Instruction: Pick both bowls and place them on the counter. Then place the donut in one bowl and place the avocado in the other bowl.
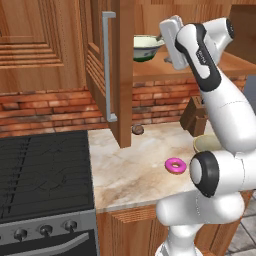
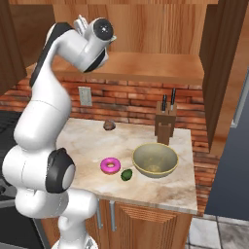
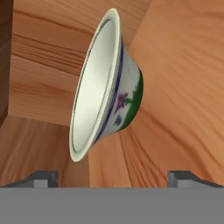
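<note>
The cream-white bowl (image 1: 147,48) with a green outside stands on the shelf inside the open upper cabinet. My gripper (image 1: 163,38) is raised just to its right, level with its rim. In the hand view the bowl (image 3: 107,87) appears rolled on its side, a short way ahead of my gripper (image 3: 112,180). The fingertips (image 3: 41,178) stand wide apart, open and empty. The olive-tan bowl (image 2: 155,159) sits on the counter (image 2: 87,141) in front of the knife block. The pink donut (image 2: 110,166) and the dark green avocado (image 2: 127,174) lie to its left.
The open cabinet door (image 1: 112,70) hangs left of the shelf, over the counter. A small brown lump (image 1: 138,130) lies by the brick wall. A knife block (image 2: 165,124) stands at the back. The black stovetop (image 1: 42,170) lies to the left.
</note>
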{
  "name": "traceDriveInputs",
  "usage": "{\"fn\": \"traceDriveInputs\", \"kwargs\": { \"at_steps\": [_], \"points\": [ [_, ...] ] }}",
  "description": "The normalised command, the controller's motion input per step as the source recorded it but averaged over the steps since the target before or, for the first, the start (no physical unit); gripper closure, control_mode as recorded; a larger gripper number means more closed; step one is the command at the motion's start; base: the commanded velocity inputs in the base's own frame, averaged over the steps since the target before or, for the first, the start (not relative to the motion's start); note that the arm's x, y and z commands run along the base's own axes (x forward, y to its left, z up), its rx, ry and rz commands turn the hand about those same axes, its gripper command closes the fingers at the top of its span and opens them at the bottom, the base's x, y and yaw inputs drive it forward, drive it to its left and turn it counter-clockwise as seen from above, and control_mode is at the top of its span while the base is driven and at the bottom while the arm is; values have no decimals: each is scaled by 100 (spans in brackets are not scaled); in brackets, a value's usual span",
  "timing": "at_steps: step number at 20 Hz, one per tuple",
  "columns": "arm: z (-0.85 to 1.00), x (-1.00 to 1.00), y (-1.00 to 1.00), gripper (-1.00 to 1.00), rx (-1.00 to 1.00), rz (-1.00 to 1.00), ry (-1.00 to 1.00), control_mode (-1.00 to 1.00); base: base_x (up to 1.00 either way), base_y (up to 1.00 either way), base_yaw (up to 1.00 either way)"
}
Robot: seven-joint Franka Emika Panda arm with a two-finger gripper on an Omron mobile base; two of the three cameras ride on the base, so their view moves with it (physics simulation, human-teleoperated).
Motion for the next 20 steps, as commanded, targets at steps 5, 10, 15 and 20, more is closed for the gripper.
{"fn": "traceDriveInputs", "kwargs": {
  "at_steps": [5,10,15,20],
  "points": [
    [-1,48,0,-100,0,0,1,-100,0,0,0],
    [-2,46,0,-100,0,0,2,-100,0,0,0],
    [-9,38,0,-100,0,0,3,-100,0,0,0],
    [-8,12,0,-100,0,0,0,-100,0,0,0]
  ]
}}
